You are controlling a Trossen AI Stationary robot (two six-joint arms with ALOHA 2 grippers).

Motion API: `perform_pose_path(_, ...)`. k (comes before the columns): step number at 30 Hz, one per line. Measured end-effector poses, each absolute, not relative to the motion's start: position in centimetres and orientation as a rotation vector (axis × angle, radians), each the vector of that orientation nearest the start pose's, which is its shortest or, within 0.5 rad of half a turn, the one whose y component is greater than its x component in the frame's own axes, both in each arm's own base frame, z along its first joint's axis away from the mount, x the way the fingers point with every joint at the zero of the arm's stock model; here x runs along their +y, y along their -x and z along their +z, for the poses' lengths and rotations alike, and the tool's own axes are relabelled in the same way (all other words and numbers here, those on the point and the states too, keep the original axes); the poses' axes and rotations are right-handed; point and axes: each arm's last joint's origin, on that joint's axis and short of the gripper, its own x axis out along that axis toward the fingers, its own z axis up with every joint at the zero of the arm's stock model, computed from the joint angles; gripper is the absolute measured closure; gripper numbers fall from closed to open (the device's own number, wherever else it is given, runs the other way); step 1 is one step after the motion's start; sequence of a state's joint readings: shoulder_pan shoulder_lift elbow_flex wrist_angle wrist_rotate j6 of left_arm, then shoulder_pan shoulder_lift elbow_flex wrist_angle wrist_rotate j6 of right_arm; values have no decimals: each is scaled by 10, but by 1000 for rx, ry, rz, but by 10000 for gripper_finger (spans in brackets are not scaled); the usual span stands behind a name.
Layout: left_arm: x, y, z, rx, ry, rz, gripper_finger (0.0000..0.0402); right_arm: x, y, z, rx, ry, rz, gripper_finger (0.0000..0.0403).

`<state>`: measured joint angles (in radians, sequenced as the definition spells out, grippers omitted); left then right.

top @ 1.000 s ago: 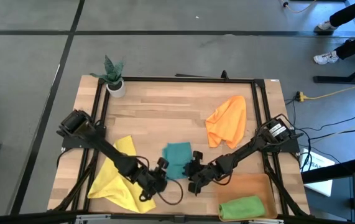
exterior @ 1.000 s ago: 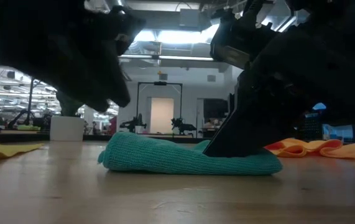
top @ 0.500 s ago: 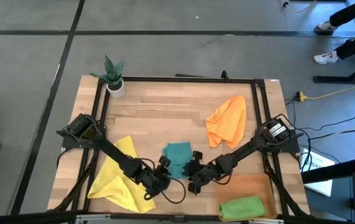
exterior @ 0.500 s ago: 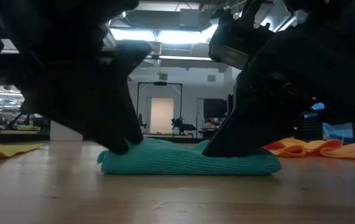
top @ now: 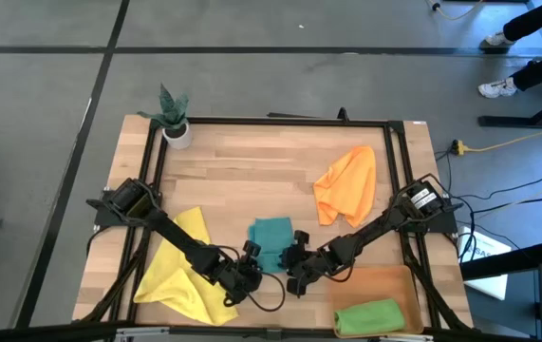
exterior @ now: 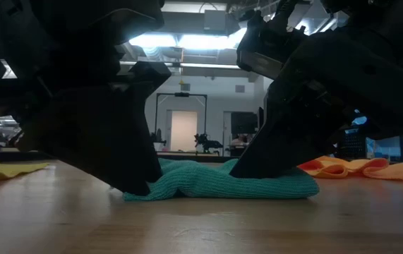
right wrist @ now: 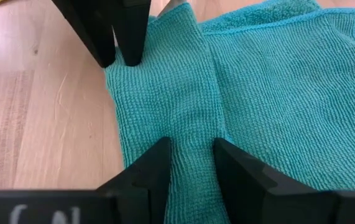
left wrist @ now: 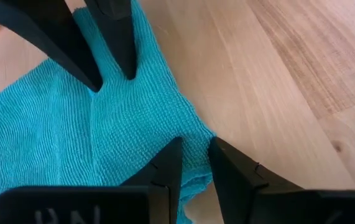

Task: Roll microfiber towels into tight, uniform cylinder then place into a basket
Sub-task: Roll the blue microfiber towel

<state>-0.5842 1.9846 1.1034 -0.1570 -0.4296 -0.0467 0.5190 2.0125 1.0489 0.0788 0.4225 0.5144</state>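
Wrist views: both hands' open fingers straddle teal towel (right wrist: 239,93) folds | high view: hidden

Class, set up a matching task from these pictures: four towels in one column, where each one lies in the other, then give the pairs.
Things:
1. green towel
2. teal towel
3. orange towel
4. yellow towel

Places:
A. spread out under the left arm
B. rolled, in the basket
C. between both grippers
D. crumpled on bare wood, beyond the right arm

Pairs: 1-B, 2-C, 3-D, 4-A
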Motion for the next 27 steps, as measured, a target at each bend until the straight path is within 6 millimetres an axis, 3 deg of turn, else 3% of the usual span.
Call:
perform_pose_path(7,-195,-318,111,948,-453,-101,395,179,-337,102,782,-81,-108,275)
perform_pose_path(15,-195,-317,110,957,-429,-102,400,186,-346,117,833,-5,-49,275)
perform_pose_path(24,-195,-317,110,964,-423,-110,401,217,-348,151,875,172,51,275)
perform_pose_path(27,-195,-317,110,964,-422,-110,401,226,-343,153,862,222,94,275)
